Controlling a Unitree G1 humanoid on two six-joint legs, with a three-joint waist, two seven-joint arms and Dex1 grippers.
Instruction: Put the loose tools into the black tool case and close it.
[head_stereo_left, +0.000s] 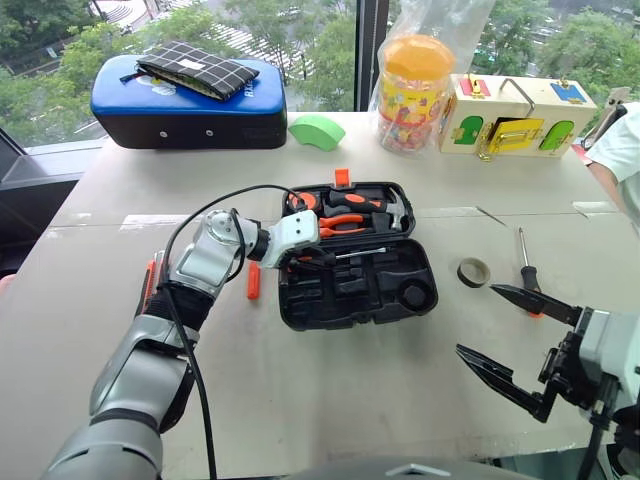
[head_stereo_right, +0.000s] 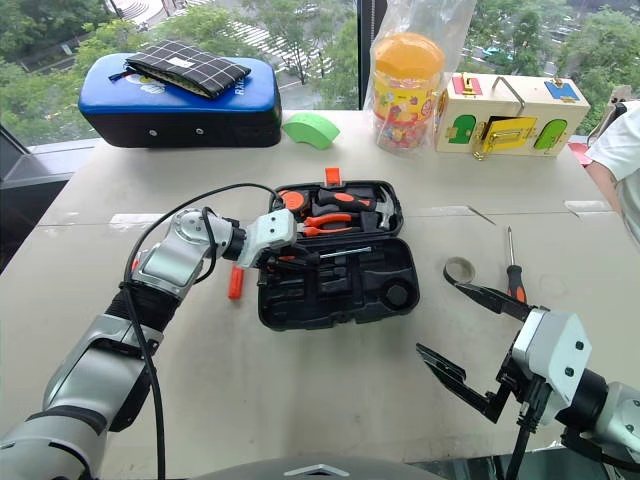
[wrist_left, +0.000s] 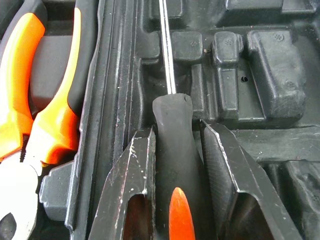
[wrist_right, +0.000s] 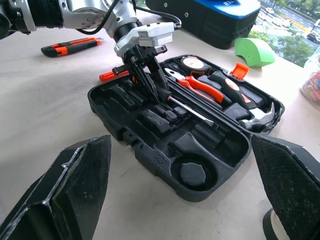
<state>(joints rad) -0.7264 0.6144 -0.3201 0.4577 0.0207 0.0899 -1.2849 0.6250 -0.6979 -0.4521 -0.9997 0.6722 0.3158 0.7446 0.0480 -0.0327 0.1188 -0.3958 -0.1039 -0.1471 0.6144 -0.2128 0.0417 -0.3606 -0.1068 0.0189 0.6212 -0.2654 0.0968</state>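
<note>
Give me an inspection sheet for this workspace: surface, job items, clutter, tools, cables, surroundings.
Surface: pale table.
Job's things: black tool case open, pliers, hammer and tape measure in its far half; one screwdriver held over the near half; second screwdriver and tape ring on the table right of the case; slim orange screwdriver and cutter left of it.
Clutter: blue-topped case, green wedge, candy jar, wooden lock box.
Grippers: left tool shut on the screwdriver handle; right tool open, holding nothing.
Cables: black cable along the left arm.
Surroundings: windows behind; a person's sleeve at the right edge.
</note>
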